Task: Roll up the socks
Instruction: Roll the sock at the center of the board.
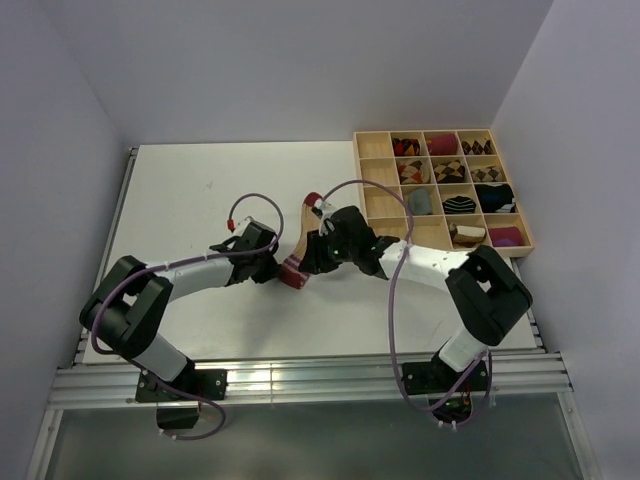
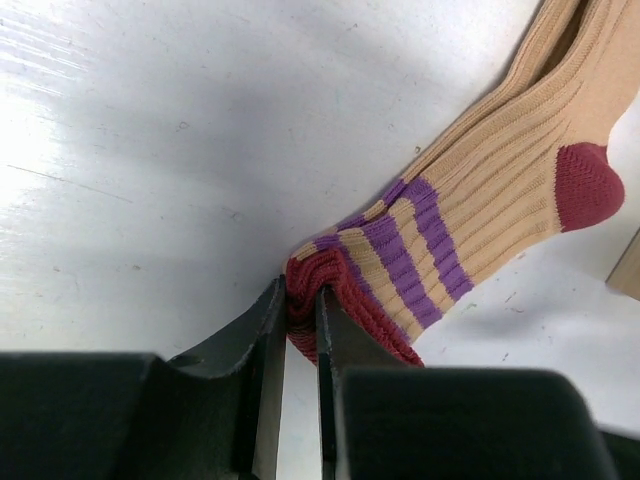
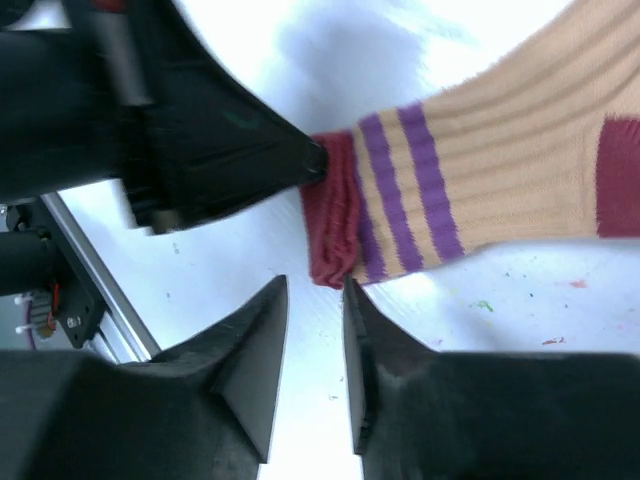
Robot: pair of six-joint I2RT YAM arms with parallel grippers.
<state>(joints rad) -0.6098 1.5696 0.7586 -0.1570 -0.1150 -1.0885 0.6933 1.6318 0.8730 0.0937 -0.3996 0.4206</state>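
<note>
One of the socks (image 1: 302, 232), beige with purple stripes and a dark-red cuff, heel and toe, lies flat on the white table (image 1: 200, 190) between the two arms. In the left wrist view my left gripper (image 2: 300, 291) is shut on the bunched dark-red cuff (image 2: 345, 290), and the beige sock (image 2: 500, 170) stretches away to the upper right. My right gripper (image 3: 316, 285) stands open just short of the cuff (image 3: 330, 225), nothing between its fingers. The left gripper's fingers (image 3: 250, 150) pinch the cuff's other side. Seen from above, the left gripper (image 1: 272, 262) and the right gripper (image 1: 308, 262) meet at the cuff.
A wooden tray (image 1: 357, 175) with many compartments, several holding rolled sock bundles, stands at the back right of the table. The sock's toe end lies near the tray's left wall. White walls close in the table on three sides.
</note>
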